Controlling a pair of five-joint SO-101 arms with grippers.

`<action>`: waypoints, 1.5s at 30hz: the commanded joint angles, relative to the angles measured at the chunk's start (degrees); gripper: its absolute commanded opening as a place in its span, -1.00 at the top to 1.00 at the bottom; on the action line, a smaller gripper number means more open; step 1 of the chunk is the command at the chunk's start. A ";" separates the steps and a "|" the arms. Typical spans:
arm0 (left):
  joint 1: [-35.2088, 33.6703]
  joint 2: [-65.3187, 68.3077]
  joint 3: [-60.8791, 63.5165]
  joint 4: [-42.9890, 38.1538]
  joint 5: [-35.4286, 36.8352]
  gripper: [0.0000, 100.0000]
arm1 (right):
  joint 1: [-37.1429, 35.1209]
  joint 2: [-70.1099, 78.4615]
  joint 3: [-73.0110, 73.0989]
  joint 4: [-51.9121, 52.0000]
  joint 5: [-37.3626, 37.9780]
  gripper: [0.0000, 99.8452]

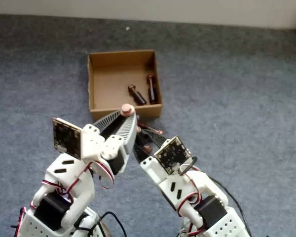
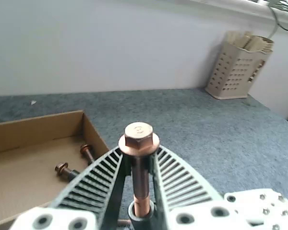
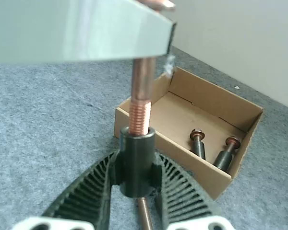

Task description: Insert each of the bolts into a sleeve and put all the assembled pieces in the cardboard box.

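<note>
Left gripper [image 2: 139,153] clamps the bolt [image 2: 138,135], right gripper [image 3: 136,165] clamps the sleeve [image 3: 135,146]; a slight tilt could jam the threads.

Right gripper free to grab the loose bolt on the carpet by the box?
Likely not: right gripper is shut on the sleeve, with the left gripper holding a bolt partway in it. The loose bolt lies close by, though.

Left hand [image 2: 140,154] clamped, right hand [image 3: 136,164] clamped, tips close together
</note>
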 commanded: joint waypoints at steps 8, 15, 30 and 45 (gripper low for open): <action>3.30 0.31 3.82 -7.30 -5.45 0.95 | 5.85 -1.10 -1.19 -2.59 0.00 0.99; 1.98 0.31 3.74 -7.30 -5.80 0.70 | 8.66 -1.10 -1.27 -2.59 0.00 0.99; -17.98 0.22 5.76 -7.30 -17.85 0.71 | 15.16 -1.10 -0.66 -2.42 -0.09 0.99; -36.00 0.22 26.68 -7.65 -18.02 0.71 | 18.59 -0.66 2.07 -2.59 0.00 0.99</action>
